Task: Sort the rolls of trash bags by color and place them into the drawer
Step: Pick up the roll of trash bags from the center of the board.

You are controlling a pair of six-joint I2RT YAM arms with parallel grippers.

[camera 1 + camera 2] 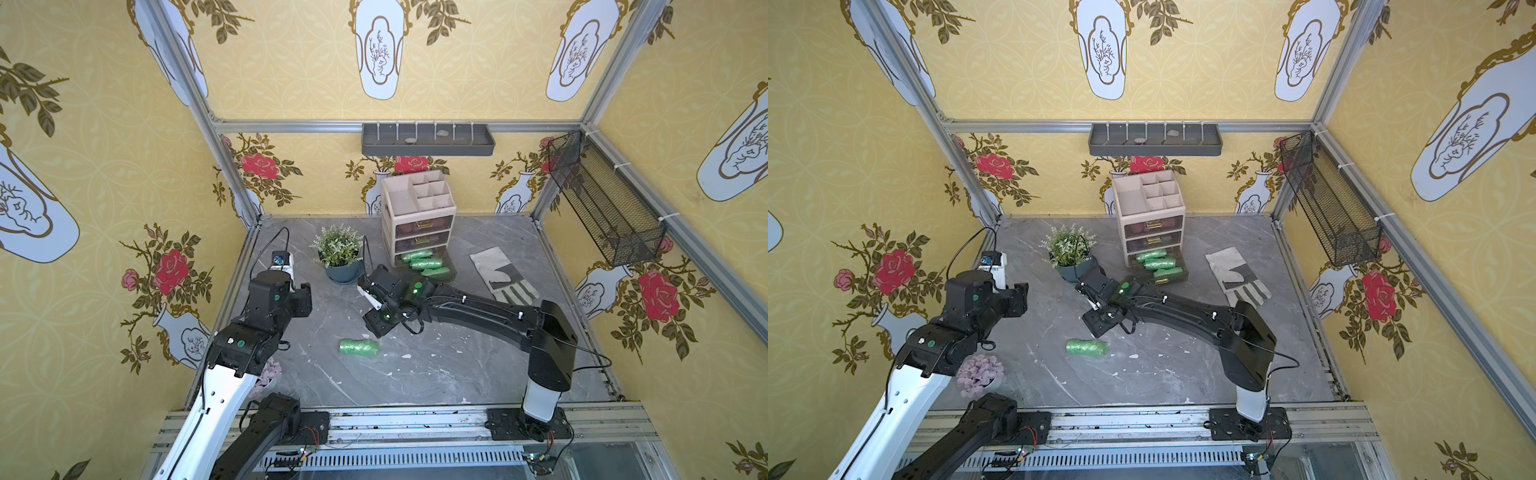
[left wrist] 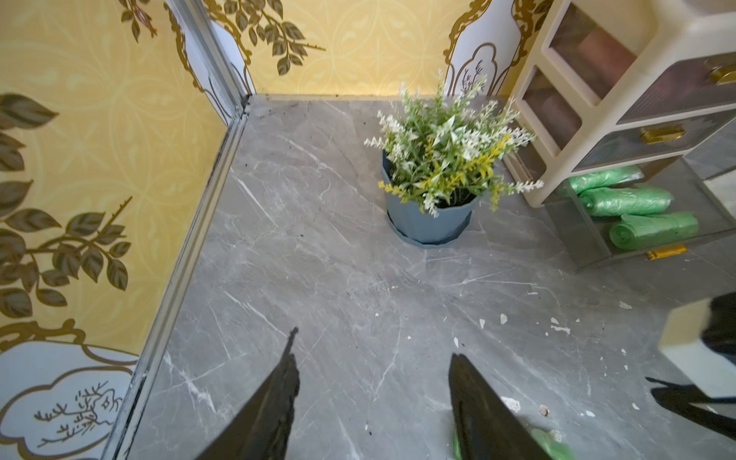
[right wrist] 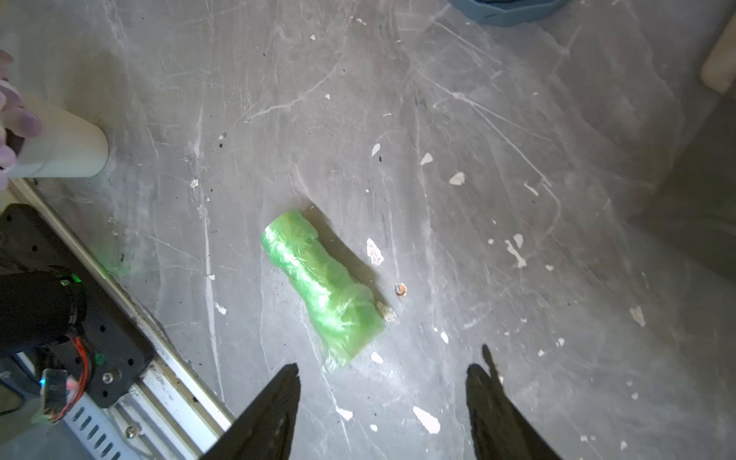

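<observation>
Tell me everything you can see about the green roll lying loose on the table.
The loose green roll is a short cylinder of shiny, crinkled plastic film, tightly wound at one end, with a loose flap flaring at the other. It lies on its side on the grey marbled table, with only small white flecks close beside it.

Green rolls (image 1: pixel 359 347): four, one ahead of right gripper (image 3: pixel 384 368), three in open drawer (image 2: pixel 577 235) behind. Pots (image 2: pixel 426 223) two, glove (image 1: pixel 503 274) one; upper drawers (image 1: pixel 422 226): count unclear.
</observation>
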